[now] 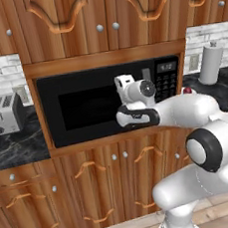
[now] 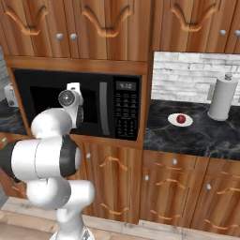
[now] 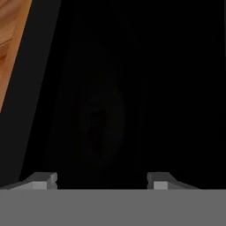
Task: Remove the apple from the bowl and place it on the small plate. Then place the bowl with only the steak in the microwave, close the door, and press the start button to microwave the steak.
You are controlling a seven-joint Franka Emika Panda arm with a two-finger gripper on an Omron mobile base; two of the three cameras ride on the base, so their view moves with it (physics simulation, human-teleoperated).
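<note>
The gripper faces the dark glass of the microwave door, its two fingertips standing well apart with nothing between them. In the left base view the white hand sits in front of the door's window, just left of the vertical grey handle bar; in the right base view the hand covers the window's middle.

One microwave, black and built into the wooden cabinetry, stands with its door shut flat against the body. The door's long axis runs sideways; its handle bar runs up and down, next to the keypad on the right side. Above the keypad a small display shows pale digits, too blurred to read with certainty; the key labels are too small to read.

One small plate, white and round, lies on the dark marble counter to the right of the microwave, and one dark-red apple sits on its middle. Behind it, further right, one paper towel roll stands upright. On the counter to the left of the microwave stands one silver toaster with two slots on top.
</note>
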